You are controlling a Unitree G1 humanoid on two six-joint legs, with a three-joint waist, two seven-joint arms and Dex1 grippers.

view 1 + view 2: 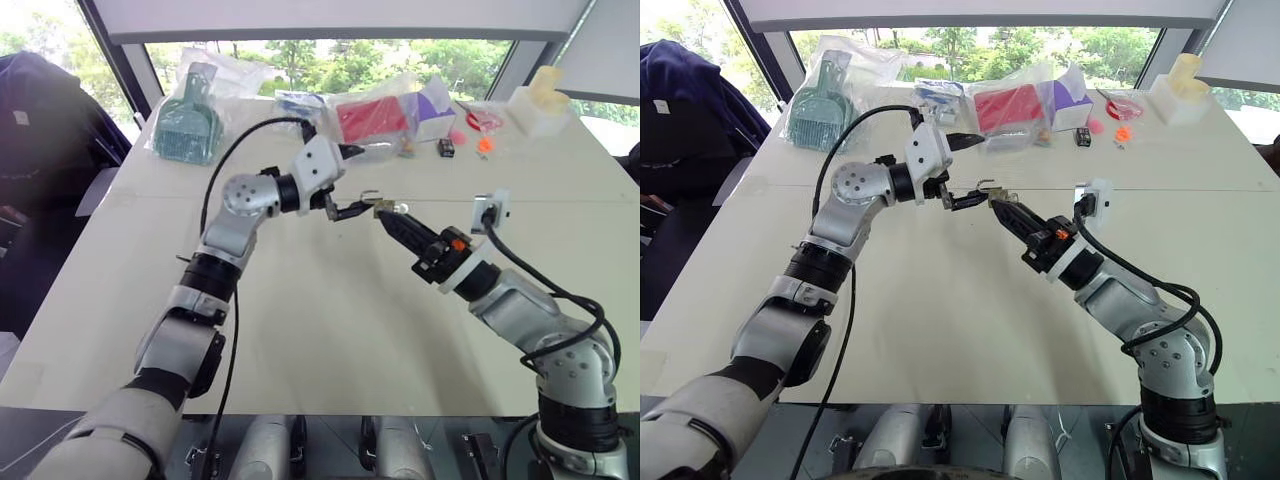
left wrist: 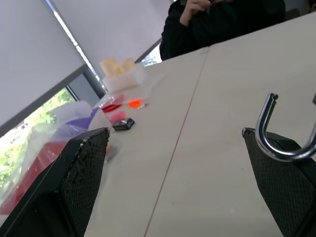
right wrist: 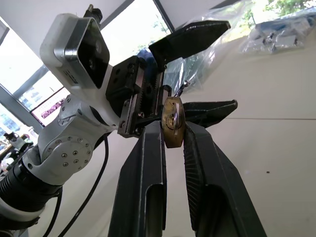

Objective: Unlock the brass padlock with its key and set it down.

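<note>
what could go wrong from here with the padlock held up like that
The right gripper pinches the brass padlock only near its fingertips, well above the table, so a bump could knock it loose and drop it. The left gripper is wide open beside the lock with its shackle already swung free, so closing might catch the shackle rather than the body and twist the lock out.

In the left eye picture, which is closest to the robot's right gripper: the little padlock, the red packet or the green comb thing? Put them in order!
1. The brass padlock, pinched in the right gripper itself, mid-table.
2. The red packet, in a clear bag at the table's far side, straight behind.
3. The green comb, bagged at the far left corner.
</note>
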